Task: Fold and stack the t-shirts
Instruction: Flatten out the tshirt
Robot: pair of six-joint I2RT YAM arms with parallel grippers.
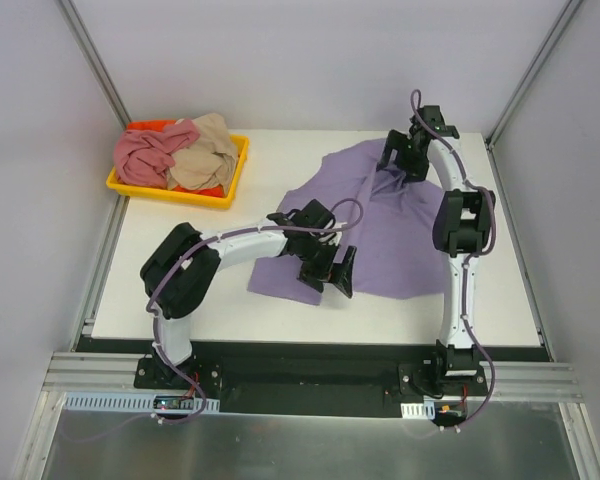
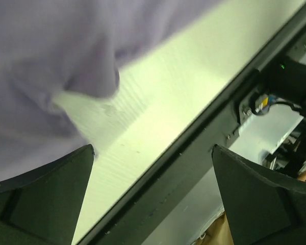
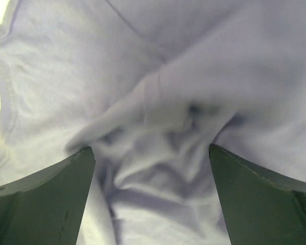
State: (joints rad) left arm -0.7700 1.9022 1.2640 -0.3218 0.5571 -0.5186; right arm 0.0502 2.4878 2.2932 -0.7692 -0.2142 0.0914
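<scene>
The lavender t-shirt (image 1: pixel 400 235) lies spread and rumpled on the white table. The dusty pink t-shirt (image 1: pixel 145 155) and the beige t-shirt (image 1: pixel 205 150) lie crumpled in the yellow tray (image 1: pixel 220 195). My left gripper (image 1: pixel 330 272) is open over the lavender shirt's near edge (image 2: pixel 51 61), holding nothing. My right gripper (image 1: pixel 402 160) is open above the shirt's far part, with bunched lavender folds (image 3: pixel 158 138) under and between its fingers (image 3: pixel 46 204); it grips nothing.
The yellow tray stands at the table's far left corner. Grey walls enclose the table on three sides. The table's near edge and a black rail (image 2: pixel 204 153) show in the left wrist view.
</scene>
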